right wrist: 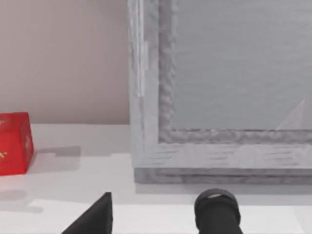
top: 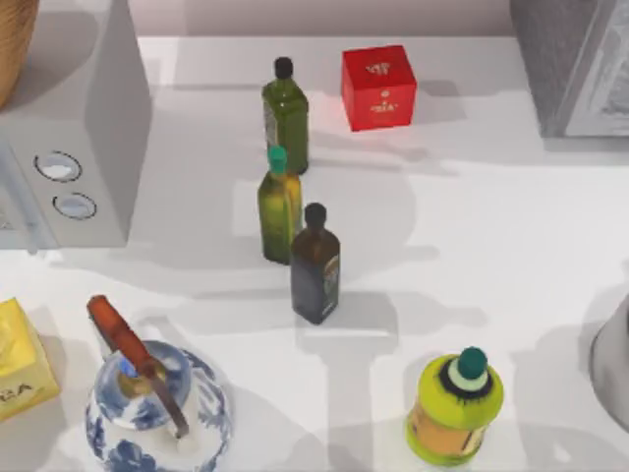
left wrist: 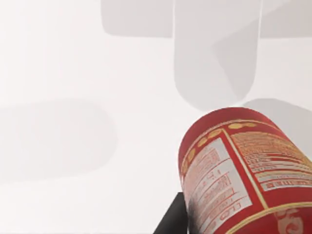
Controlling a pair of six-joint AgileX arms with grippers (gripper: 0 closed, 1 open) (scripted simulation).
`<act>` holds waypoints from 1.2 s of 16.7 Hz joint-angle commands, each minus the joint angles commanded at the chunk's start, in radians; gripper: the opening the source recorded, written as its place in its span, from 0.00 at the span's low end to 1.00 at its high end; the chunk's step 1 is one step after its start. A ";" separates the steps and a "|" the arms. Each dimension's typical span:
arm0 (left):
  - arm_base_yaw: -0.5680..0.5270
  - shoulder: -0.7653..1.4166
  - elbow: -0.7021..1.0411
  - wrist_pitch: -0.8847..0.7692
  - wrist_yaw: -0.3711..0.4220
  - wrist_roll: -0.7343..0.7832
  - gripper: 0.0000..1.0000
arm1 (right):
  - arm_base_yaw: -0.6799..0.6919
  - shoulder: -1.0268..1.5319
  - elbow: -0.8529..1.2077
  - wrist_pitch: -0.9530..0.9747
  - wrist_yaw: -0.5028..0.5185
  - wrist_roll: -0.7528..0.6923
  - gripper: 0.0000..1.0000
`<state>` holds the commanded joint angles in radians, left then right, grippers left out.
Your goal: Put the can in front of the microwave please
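Nearest the left wrist camera, the can (left wrist: 243, 170) looms large and tilted above the pale counter (left wrist: 73, 73), label side showing. 1 dark finger (left wrist: 170, 220) lies against its side, so I judge my left pincer (left wrist: 234, 214) to be closed on the can and carrying it clear of the surface.

From above, the microwave (top: 69, 147) stands at the counter's left, its 2 dials (top: 57, 165) marking the front face. Just before that face sit a blue-and-white teapot (top: 157, 403) and a yellow box (top: 20, 369).

To do this step well, I should keep the grip firm, bring the can upright, and lower it onto the bare strip between the dials and the teapot. Its base should meet the counter flat before I let go. The teapot's raised handle (top: 133, 359) is the thing to steer around.

Hidden or uncertain:
- my second left finger is cut off, and so is the can's top
- the microwave's door runs off the left edge

My right arm idles facing a grey box (right wrist: 234, 73) and a red cube (right wrist: 12, 144). Whether its pincer (right wrist: 97, 217) is open or closed, I cannot tell.
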<state>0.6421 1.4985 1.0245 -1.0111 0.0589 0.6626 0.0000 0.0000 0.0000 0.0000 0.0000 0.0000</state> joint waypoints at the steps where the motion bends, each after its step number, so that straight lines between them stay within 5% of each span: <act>1: 0.000 0.002 -0.004 0.006 0.000 0.000 0.00 | 0.000 0.000 0.000 0.000 0.000 0.000 1.00; 7: 0.002 0.007 -0.015 0.021 0.001 -0.001 0.00 | 0.000 0.000 0.000 0.000 0.000 0.000 1.00; 20: 0.002 0.007 -0.015 0.021 0.001 -0.001 0.98 | 0.000 0.000 0.000 0.000 0.000 0.000 1.00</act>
<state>0.6439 1.5057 1.0097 -0.9900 0.0595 0.6618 0.0000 0.0000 0.0000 0.0000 0.0000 0.0000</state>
